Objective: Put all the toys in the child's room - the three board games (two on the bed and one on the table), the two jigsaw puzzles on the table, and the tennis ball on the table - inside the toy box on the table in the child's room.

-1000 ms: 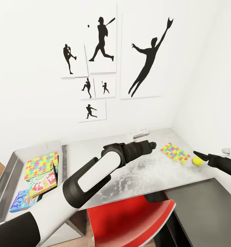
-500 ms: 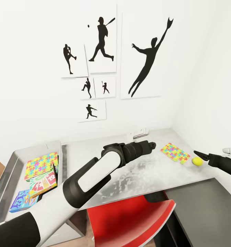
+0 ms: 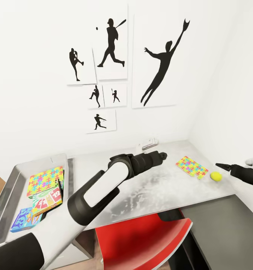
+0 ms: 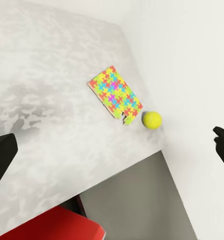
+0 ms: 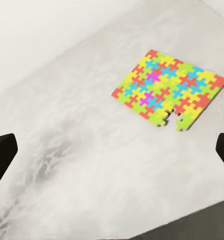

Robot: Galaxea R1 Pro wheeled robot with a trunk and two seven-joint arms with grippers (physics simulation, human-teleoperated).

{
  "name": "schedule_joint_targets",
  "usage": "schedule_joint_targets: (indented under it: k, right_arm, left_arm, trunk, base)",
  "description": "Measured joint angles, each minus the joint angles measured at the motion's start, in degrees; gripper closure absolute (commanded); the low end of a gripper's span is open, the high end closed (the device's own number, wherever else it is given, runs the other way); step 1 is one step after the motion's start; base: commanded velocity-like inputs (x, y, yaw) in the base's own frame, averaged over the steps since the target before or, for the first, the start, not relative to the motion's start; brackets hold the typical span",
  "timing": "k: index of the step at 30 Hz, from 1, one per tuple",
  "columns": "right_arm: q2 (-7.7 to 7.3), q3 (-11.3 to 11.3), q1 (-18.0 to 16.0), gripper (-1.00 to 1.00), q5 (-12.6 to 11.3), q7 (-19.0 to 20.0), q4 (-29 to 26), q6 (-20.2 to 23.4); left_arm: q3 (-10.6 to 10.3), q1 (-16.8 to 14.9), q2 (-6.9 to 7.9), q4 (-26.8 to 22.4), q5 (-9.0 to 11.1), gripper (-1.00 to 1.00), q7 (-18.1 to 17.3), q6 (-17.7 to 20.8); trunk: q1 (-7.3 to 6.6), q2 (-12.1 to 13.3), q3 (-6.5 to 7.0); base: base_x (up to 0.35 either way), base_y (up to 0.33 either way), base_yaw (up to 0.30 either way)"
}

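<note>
The table (image 3: 152, 195) carries the toy box (image 3: 6, 187) at its left end. At the right end a jigsaw puzzle (image 3: 191, 166) lies flat, and the tennis ball (image 3: 216, 176) sits just right of it, near the table's right edge. Between them the pale top is bare.

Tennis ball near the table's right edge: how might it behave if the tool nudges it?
The tennis ball is round and sits free on the table, so it would probably roll. Close to the edge, it might drop off. The right tool is nearest.
</note>
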Motion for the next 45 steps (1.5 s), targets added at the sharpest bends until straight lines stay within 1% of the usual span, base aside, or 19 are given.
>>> schedule_joint_targets:
  k: [2, 3, 5, 7, 8, 10, 12, 13, 16, 17, 18, 22, 26, 31, 34, 39, 45]
  right_arm:
    - [0.02, 0.22, -6.70, -1.00, 0.06, -3.09, 6.59, 2.10]
    - [0.02, 0.23, -6.84, -1.00, 0.05, -3.15, 6.70, 2.14]
    - [0.20, 0.95, -13.70, -1.00, 0.17, -6.91, 14.74, 3.49]
    - [0.41, 2.70, -20.34, -1.00, 0.40, -11.31, 23.81, 3.95]
    - [0.40, 2.74, -20.46, -1.00, 0.41, -11.38, 23.96, 3.96]
    - [0.85, 5.40, -26.42, -1.00, 1.07, -15.41, 32.56, 3.87]
    - [1.70, 8.30, -31.74, -1.00, 1.60, -18.81, 40.15, 2.28]
    - [1.71, 8.35, -31.83, -1.00, 1.72, -18.87, 40.28, 2.26]
    - [3.21, 11.77, -37.54, -1.00, 2.16, -22.24, 48.14, -1.34]
    - [3.95, 13.17, -39.82, -1.00, 2.15, -23.65, 51.16, -2.94]
    - [4.25, 13.70, -40.71, -1.00, 2.29, -24.21, 52.31, -3.52]
    - [4.68, 14.47, -41.95, -1.00, 2.38, -25.00, 53.91, -4.34]
    - [5.36, 15.34, -43.38, -1.00, 2.42, -26.30, 55.77, -5.26]
    - [5.93, 15.65, -43.86, -1.00, 2.52, -28.26, 56.39, -5.60]
    - [6.05, 15.59, -43.97, -1.00, 2.45, -29.98, 56.54, -5.77]
    - [6.06, 15.44, -44.08, -1.00, 2.32, -31.78, 56.67, -5.90]
    - [5.67, 15.28, -44.09, -1.00, 2.08, -32.77, 57.02, -6.18]
  left_arm:
    - [0.88, 0.52, 0.01, 0.02, 0.05, -1.00, -0.02, 0.03]
    - [0.89, 0.53, 0.01, 0.02, 0.06, -1.00, -0.02, 0.03]
    - [1.60, 0.94, 0.02, 0.04, 0.05, -1.00, -0.08, 0.09]
    - [2.10, 1.21, 0.02, 0.05, -0.02, -1.00, -0.12, 0.14]
    - [2.11, 1.22, 0.02, 0.04, -0.01, -1.00, -0.11, 0.14]
    - [2.43, 1.39, 0.02, 0.06, -0.17, -1.00, -0.11, 0.17]
    - [2.65, 1.50, 0.04, 0.08, -0.25, -1.00, -0.09, 0.22]
    - [2.66, 1.50, 0.05, 0.07, -0.24, -1.00, -0.09, 0.22]
    - [2.88, 1.60, 0.10, 0.13, -0.29, -1.00, -0.06, 0.24]
    - [2.99, 1.65, 0.13, 0.28, -0.25, -1.00, -0.10, 0.20]
    - [3.06, 1.68, 0.15, 0.43, -0.22, -1.00, -0.11, 0.17]
    - [3.44, 1.72, 0.17, 0.84, -0.15, -1.00, -0.13, 0.13]
    - [4.57, 1.81, 0.15, 2.02, 0.10, -1.00, -0.26, 0.14]
    - [5.06, 1.91, 0.13, 2.63, 0.24, -1.00, -0.42, 0.12]
    - [5.17, 2.02, 0.12, 2.85, 0.30, -1.00, -0.47, 0.09]
    - [5.26, 2.09, 0.12, 3.18, 0.34, -1.00, -0.50, 0.07]
    - [5.28, 2.12, 0.08, 3.39, 0.35, -1.00, -0.56, 0.06]
  trunk:
    - [0.00, 0.00, 0.00]
    - [-0.01, -0.01, 0.00]
    - [0.00, 0.00, 0.00]
    - [0.00, 0.00, 0.00]
    - [-0.01, -0.01, 0.00]
    - [0.00, 0.00, 0.00]
    - [0.00, 0.00, 0.00]
    - [-0.01, -0.01, 0.00]
    - [-0.01, -0.01, 0.00]
    - [0.00, -0.01, 0.00]
    - [-0.01, -0.01, 0.00]
    - [-0.01, -0.01, 0.00]
    - [-0.01, -0.01, 0.00]
    - [-0.01, -0.01, -0.01]
    - [-0.01, -0.01, -0.08]
    - [-0.01, -0.01, -0.36]
    - [-0.01, -0.01, -0.84]
  base:
    - [0.000, 0.000, 0.000]
    - [0.000, 0.000, 0.000]
    - [0.000, 0.000, 0.000]
    - [0.000, 0.000, 0.000]
    - [0.000, 0.000, 0.000]
    - [0.000, 0.000, 0.000]
    - [0.000, 0.000, 0.000]
    - [0.000, 0.000, 0.000]
    - [0.000, 0.000, 0.000]
    - [0.000, 0.000, 0.000]
    - [0.000, 0.000, 0.000]
    - [0.000, 0.000, 0.000]
    - [0.000, 0.000, 0.000]
    - [0.000, 0.000, 0.000]
    - [0.000, 0.000, 0.000]
    - [0.000, 0.000, 0.000]
    - [0.000, 0.000, 0.000]
